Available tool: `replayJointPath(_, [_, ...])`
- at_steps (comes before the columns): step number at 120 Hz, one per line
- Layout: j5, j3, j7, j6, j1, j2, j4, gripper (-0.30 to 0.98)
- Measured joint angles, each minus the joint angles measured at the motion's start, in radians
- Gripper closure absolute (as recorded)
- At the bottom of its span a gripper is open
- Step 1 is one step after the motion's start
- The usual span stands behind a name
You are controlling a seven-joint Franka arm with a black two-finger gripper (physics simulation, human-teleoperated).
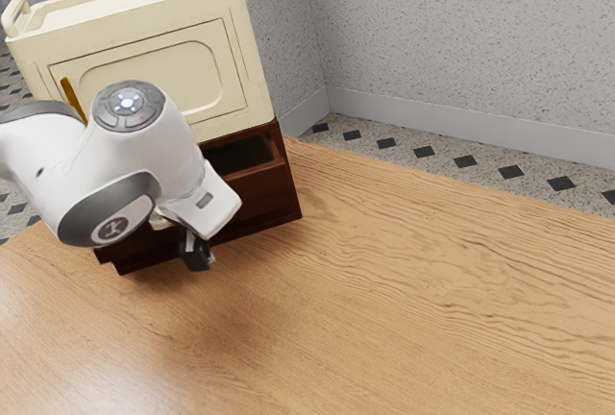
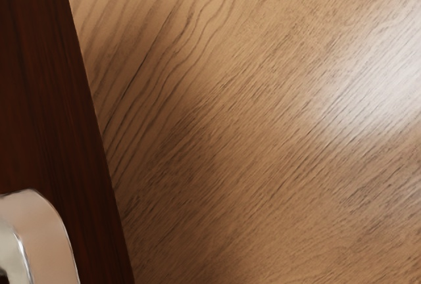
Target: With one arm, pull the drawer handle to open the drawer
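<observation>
Behind the cabinet, speckled grey walls point(image 1: 461, 40) meet a tiled floor point(image 1: 423, 154); beneath it lies a wood-grained table point(image 1: 413, 280). The drawer handle point(image 2: 52, 231), silvery and round-cornered, sits at the front of the dark red-brown cabinet point(image 1: 274, 194). Low before that front is the black claw point(image 1: 198, 253); whether it is open or closed, I cannot tell. A white robot arm point(image 1: 115, 170) reaches across the cabinet. At the cabinet's top is a dark hollow point(image 1: 240, 156), perhaps a partly opened drawer. A cream unit point(image 1: 207, 79) rises above the cabinet. A shallow or off-centre hold could let the smooth handle slip free; a slanted pull could jam the drawer or drag the cabinet along.
</observation>
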Motion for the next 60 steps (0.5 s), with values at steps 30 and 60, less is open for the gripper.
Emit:
replayJointPath(30, [0.005,-0.154,0.002,-0.038,0.085,-0.100,-0.096,0.05])
replayJointPath(60, [0.000,-0.288,0.001,-0.053,0.155,-0.196,-0.169,0.02])
